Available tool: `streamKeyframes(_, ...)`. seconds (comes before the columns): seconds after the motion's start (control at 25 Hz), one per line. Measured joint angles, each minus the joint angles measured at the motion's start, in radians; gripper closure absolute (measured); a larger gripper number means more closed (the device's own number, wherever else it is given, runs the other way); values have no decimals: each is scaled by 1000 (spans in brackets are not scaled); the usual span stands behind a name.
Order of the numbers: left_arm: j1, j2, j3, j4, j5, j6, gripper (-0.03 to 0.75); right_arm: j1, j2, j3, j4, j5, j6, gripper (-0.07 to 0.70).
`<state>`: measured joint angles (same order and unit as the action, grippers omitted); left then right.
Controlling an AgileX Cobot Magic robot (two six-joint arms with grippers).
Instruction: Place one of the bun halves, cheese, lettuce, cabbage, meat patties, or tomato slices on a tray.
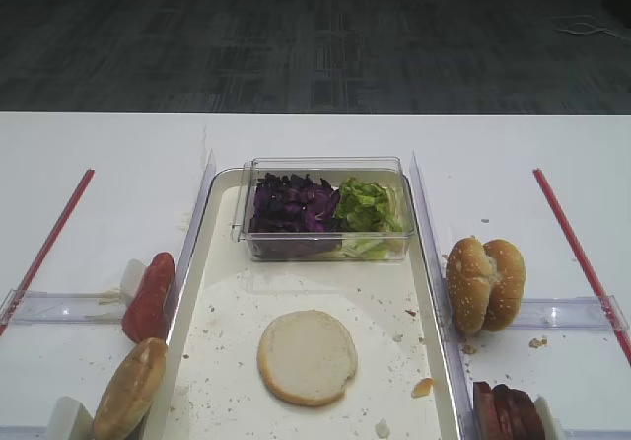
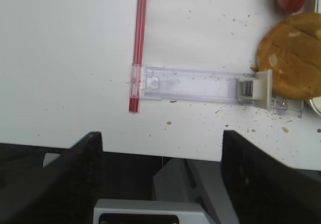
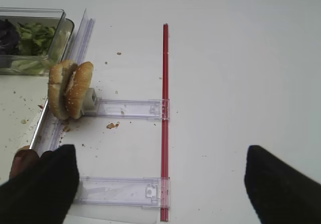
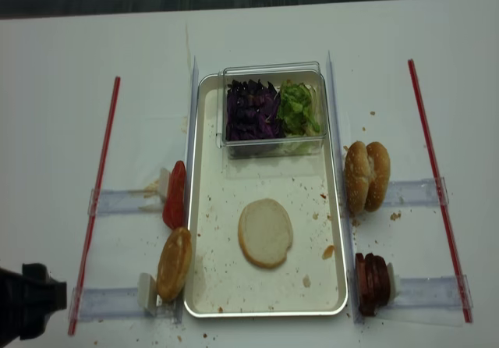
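At the far left of the overhead view, the left pincer [image 4: 27, 305] hangs over the surface's [image 1: 99, 144] near corner, its dark fingers [image 2: 90, 174] spread wide with nothing between them. Right of it, tomato slices [image 4: 175, 195] stand on edge just outside the tray [image 4: 207, 285], with a brown-domed bun half [image 4: 174, 263] nearer. A plain bun half [image 4: 265, 232] lies cut face up on the tray's floor, near the middle. Behind it a clear box holds cabbage [image 4: 251, 112] and lettuce [image 4: 298, 108]. Past the tray's right rim stand a sesame bun pair [image 4: 366, 176] and meat patties [image 4: 372, 282]. The right pincer [image 3: 160, 184] is spread wide too, empty, above the surface.
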<state>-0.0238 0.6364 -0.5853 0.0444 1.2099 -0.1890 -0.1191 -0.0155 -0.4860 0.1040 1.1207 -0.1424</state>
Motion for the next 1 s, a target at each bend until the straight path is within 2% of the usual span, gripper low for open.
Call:
streamKeyframes(0.16,0,-104,62,0,-2,4,225,0,0,0,0,0,0,-62)
streamKeyframes(0.36,2,-203,87,0,-35,24,225,0,0,0,0,0,0,-62)
streamKeyframes(0.68,4,-356,92,-4,-39,64,225,0,0,0,0,0,0,-62)
streamKeyframes(1.0,4,-600,92,-25,-35,98,225,0,0,0,0,0,0,-62)
